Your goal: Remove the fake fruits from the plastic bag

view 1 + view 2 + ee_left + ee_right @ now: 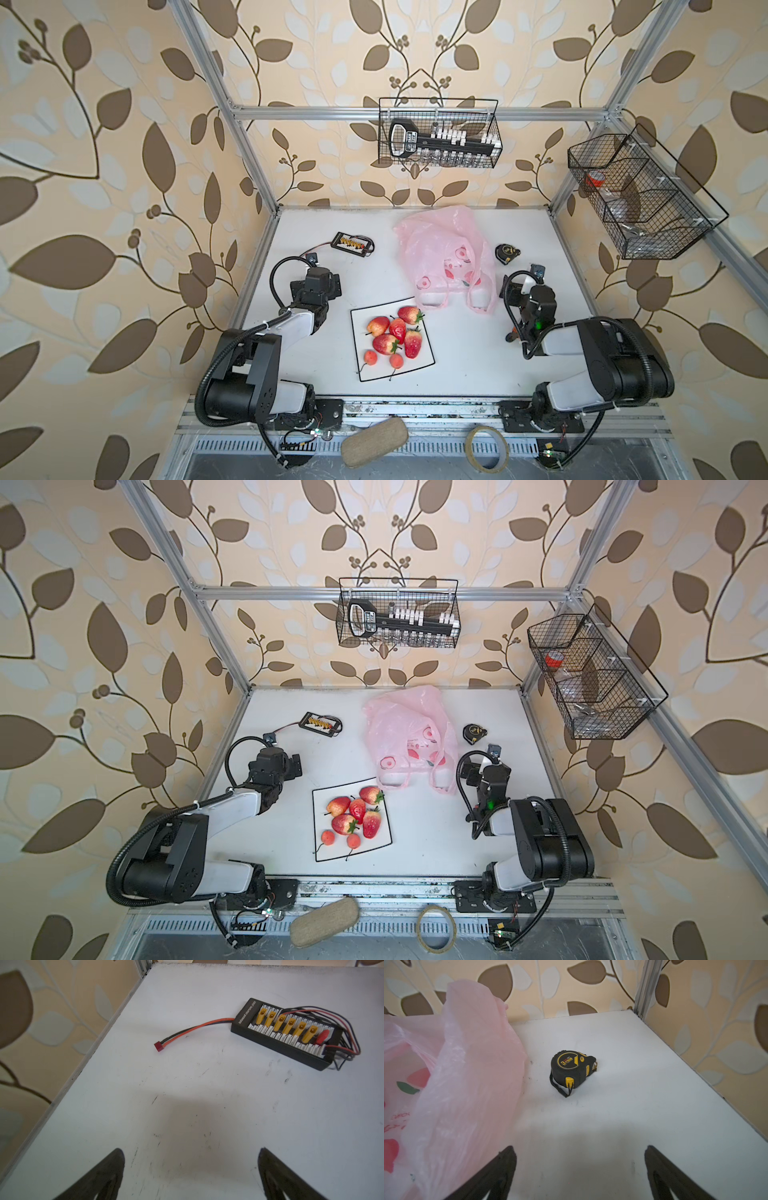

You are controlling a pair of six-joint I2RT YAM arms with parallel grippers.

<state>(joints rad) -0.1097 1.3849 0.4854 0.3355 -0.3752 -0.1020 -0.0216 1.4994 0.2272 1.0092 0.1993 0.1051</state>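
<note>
- On the white counter (pixel 465 374), scuffed with dark marks: boxed in by an aluminium frame, beige wallpaper with brown leaves on every side.
- Two black wire baskets hang up on the walls, one at the back (pixel 438 133), one at the right (pixel 640 195).
- Front ledge below the counter: a woven oblong pad (pixel 374 442) and a tape roll (pixel 487 449).
- Black charging board (pixel 286 1032) with yellow plugs and a red-black lead sits back left on the counter; a black-yellow tape measure (pixel 571 1068) sits back right.
- Plastic bag (pixel 436 245), thin pink with a peach print, lies crumpled at the back middle, its loop handles pointing toward the front.
- White black-edged mat (pixel 415 368) lies front middle, between the two arms, its far corner near one bag handle.
- Fake fruits (pixel 392 338) are all on the mat, seven in a loose cluster: red strawberries, a red-yellow piece, two small orange balls with stems.
- Left fingers (pixel 108 1174) are spread wide over bare counter with nothing between them, the charging board ahead of them; the fruits are well apart and outside the left wrist view.
- Right fingers (pixel 496 1172) are also spread wide and hold nothing; the bag is just beside one finger, contact unclear; the tape measure is ahead; the fruits are well apart.
</note>
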